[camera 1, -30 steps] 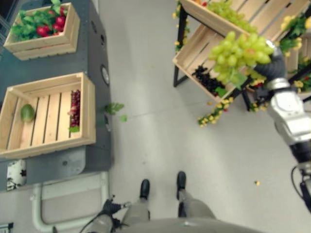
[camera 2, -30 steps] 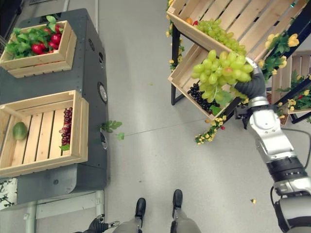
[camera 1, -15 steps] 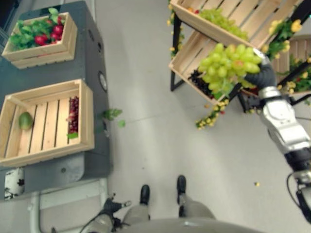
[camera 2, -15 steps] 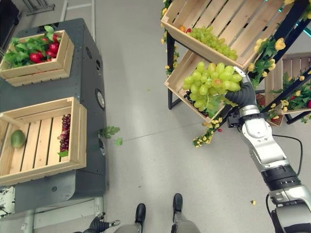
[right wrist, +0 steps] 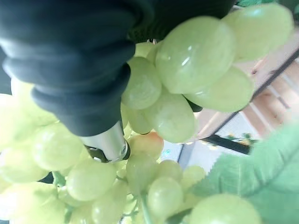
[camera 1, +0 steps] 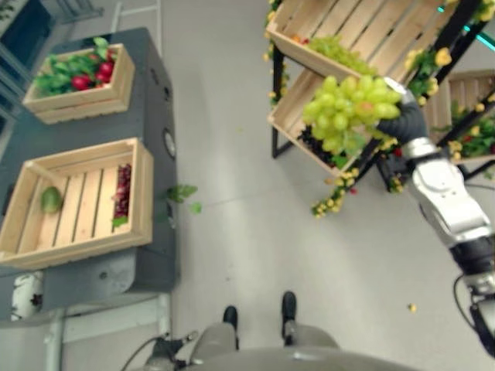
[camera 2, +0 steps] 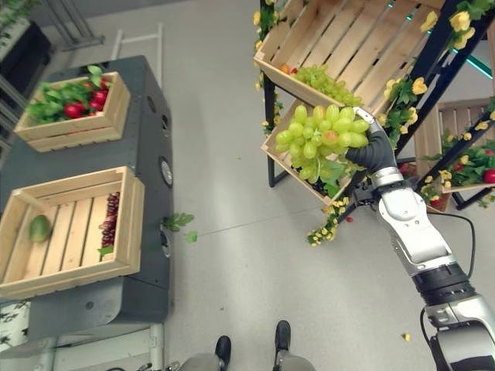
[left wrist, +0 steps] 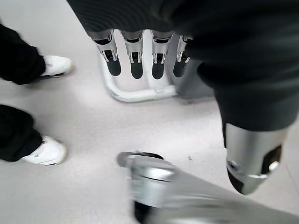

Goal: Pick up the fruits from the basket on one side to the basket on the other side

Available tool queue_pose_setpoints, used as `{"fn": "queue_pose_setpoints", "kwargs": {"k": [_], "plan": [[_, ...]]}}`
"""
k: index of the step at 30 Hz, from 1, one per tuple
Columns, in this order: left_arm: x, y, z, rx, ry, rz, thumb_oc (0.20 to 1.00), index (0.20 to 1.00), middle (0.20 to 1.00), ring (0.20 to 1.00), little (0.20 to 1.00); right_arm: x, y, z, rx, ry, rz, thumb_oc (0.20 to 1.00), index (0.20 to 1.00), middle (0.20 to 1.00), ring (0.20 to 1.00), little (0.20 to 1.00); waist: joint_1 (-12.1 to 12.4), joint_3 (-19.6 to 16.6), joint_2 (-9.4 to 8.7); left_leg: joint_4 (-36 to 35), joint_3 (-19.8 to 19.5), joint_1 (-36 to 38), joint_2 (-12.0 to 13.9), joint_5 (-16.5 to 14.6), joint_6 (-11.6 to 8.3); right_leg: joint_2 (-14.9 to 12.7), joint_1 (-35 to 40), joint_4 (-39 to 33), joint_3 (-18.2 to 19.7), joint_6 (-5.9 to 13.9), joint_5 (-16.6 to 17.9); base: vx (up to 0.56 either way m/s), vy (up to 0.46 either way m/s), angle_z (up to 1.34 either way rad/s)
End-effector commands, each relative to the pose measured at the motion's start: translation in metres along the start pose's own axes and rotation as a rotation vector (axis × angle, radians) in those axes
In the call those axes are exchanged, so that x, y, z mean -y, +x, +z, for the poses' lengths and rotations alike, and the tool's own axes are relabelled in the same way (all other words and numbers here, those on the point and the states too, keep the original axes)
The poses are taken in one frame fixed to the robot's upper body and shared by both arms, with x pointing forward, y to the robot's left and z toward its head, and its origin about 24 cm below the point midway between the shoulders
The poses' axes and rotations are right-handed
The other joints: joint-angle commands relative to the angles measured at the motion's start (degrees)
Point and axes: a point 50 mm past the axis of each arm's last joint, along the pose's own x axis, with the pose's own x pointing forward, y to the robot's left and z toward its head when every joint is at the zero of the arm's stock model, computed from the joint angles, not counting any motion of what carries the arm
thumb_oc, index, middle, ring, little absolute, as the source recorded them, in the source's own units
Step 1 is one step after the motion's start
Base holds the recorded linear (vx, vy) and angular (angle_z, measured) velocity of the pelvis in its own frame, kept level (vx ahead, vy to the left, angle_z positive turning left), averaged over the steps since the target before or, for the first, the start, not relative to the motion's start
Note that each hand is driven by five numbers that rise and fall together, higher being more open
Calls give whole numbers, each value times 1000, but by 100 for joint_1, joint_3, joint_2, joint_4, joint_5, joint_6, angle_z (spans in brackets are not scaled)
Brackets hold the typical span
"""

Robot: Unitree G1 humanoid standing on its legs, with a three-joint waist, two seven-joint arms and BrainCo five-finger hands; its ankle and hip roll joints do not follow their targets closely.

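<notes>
Grapes (camera 2: 319,141) are lifted clear of the shelf crate (camera 2: 288,137), right hand (camera 2: 374,154) clenched around them; the tabletop crate (camera 2: 71,229) awaits.

Pale grey floor (camera 2: 232,263) under a dark grey cabinet (camera 2: 147,116).

R hand (camera 2: 370,153) mostly hidden behind green grapes (camera 2: 317,141); fingers not readable. Dark fruit (camera 1: 315,142) in lower rack crate partly covered. Small green fruit (camera 2: 39,228) in near crate too small to ID.
</notes>
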Motion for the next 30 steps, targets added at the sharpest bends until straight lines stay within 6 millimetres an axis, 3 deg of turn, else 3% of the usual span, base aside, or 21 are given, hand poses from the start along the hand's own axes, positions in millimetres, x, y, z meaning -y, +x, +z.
{"fn": "queue_pose_setpoints", "kwargs": {"k": [1, 2, 3, 4, 7, 8, 11, 14, 18, 20, 23, 24, 25, 26, 27, 28, 29, 30], "plan": [[-5, -4, -32, -114, 0, 8, 1000, 1000, 1000, 1000, 1000, 0, 0, 32, 170, 63, 12, 200, 200, 200, 200, 200, 230, -273, -204, -989, 228, -841, 86, 426, 388, 583, 527, 14, -129, 611, -769, 152, -14, -4], [-5, -4, -32, -115, 1, 8, 1000, 1000, 1000, 1000, 1000, 0, -1, 32, 169, 63, 12, 200, 200, 200, 200, 200, 241, -273, -220, -1039, 240, -804, 78, 442, 384, 571, 541, 6, -118, 609, -776, 227, -46, -3], [-7, -5, -37, -129, 3, 6, 1000, 1000, 1000, 1000, 1000, -2, -3, 29, 165, 76, 12, 200, 200, 200, 200, 200, 380, -198, -204, -1476, 386, -1158, 262, 866, 300, 713, 787, -66, -54, 599, -851, 207, -60, -4], [-8, -5, -39, -132, 10, 6, 1000, 1000, 1000, 1000, 1000, -3, -5, 28, 161, 78, 8, 200, 200, 200, 200, 200, 450, -166, -194, -1719, 536, -1197, 320, 1044, 253, 756, 905, -81, -6, 599, -925, 241, -69, -4], [-8, -6, -41, -134, -2, 9, 1000, 1000, 1000, 1000, 1000, -6, -6, 27, 162, 75, 4, 200, 200, 200, 200, 200, 630, -213, -63, -1801, 747, -1082, 359, 1323, 232, 937, 1038, -81, 47, 575, -1076, 115, -6, -20], [-10, -6, -43, -140, -11, 16, 1000, 1000, 1000, 1000, 1000, -9, -6, 28, 169, 77, 13, 200, 200, 200, 200, 200, 693, -284, -33, -1924, 674, -942, 358, 1344, 294, 977, 1092, -81, 129, 561, -1119, 216, 46, -43], [-10, -5, -39, -124, -12, 14, 1000, 1000, 1000, 1000, 1000, -15, -7, 27, 171, 101, 16, 200, 200, 200, 200, 200, 662, -430, -21, -2097, 511, -704, 492, 1579, 209, 958, 1275, -81, 269, 534, -1309, 182, 88, -71], [-4, -5, -32, -95, -7, -14, 1000, 1000, 1000, 1000, 1000, -20, -9, 26, 172, 114, 26, 200, 200, 200, 200, 200, 613, -488, -35, -2032, 586, -531, 463, 1439, 314, 822, 1417, -81, 270, 573, -1365, 195, 150, -16], [2, -1, -4, 7, -5, -31, 1000, 1000, 1000, 1000, 1000, -25, -12, 20, 145, 134, 21, 200, 200, 200, 200, 200, 578, -722, -182, -1725, 650, -493, 306, 1093, 502, 418, 1652, -60, 250, 701, -1482, 202, 144, 10], [1, 0, 5, 37, -8, -22, 1000, 1000, 1000, 1000, 1000, -28, -15, 15, 128, 152, 14, 200, 200, 200, 200, 200, 568, -823, -264, -1674, 651, -412, 216, 874, 623, 269, 1539, 356, 265, 781, -1532, 205, 142, -4], [-1, 1, 14, 68, 3, -17, 1000, 1000, 1000, 1000, 1000, -35, -15, 16, 130, 167, 26, 200, 200, 200, 200, 200, 552, -842, -302, -1632, 589, -212, 139, 628, 792, 265, 1048, 1470, 237, 1035, -1418, 98, 91, -9], [-1, 1, 14, 68, 3, -17, 1000, 1000, 1000, 1000, 1000, -35, -15, 16, 130, 167, 26, 200, 200, 200, 200, 200, 552, -844, -307, -1636, 591, -213, 134, 630, 797, 259, 1021, 1521, 238, 1040, -1445, 75, 94, -13], [-3, 2, 20, 81, 29, -16, 1000, 1000, 1000, 1000, 1000, -35, -19, 12, 111, 167, 20, 200, 200, 200, 200, 200, 337, -681, -274, -1739, 408, 128, -11, 509, 915, 156, 224, 2694, 275, 1291, -643, 20, 63, -21], [-3, 2, 20, 82, 29, -16, 1000, 1000, 1000, 1000, 1000, -35, -19, 12, 112, 167, 20, 200, 200, 200, 200, 200, 343, -693, -257, -1742, 407, 104, 10, 528, 911, 177, 201, 2681, 277, 1289, -612, -77, 160, 9], [0, 2, 28, 102, 39, -28, 1000, 1000, 1000, 1000, 1000, -39, -13, 18, 136, 159, 38, 200, 200, 200, 200, 200, 98, -351, 30, -1772, 213, 375, 94, 475, 971, 97, -604, 3319, 281, 1201, -275, -110, 99, 32], [0, 2, 28, 103, 39, -28, 1000, 1000, 1000, 1000, 1000, -40, -13, 18, 136, 159, 38, 200, 200, 200, 200, 200, 91, -349, 25, -1770, 210, 373, 86, 475, 972, 89, -610, 3334, 279, 1201, -286, 16, 155, 77], [3, 2, 30, 105, 49, -35, 1000, 1000, 1000, 1000, 1000, -36, -14, 17, 133, 153, 22, 200, 200, 200, 200, 200, -77, -334, 97, -1712, -35, 503, -22, 332, 989, 423, -1010, 3195, 363, 1044, -685, 231, 50, 68], [1, 2, 30, 107, 51, -31, 1000, 1000, 1000, 1000, 1000, -34, -14, 17, 129, 146, 22, 200, 200, 200, 200, 200, -156, -339, 56, -1732, -122, 633, -102, 248, 977, 421, -907, 2820, 313, 974, -909, 231, 50, 58]]}}
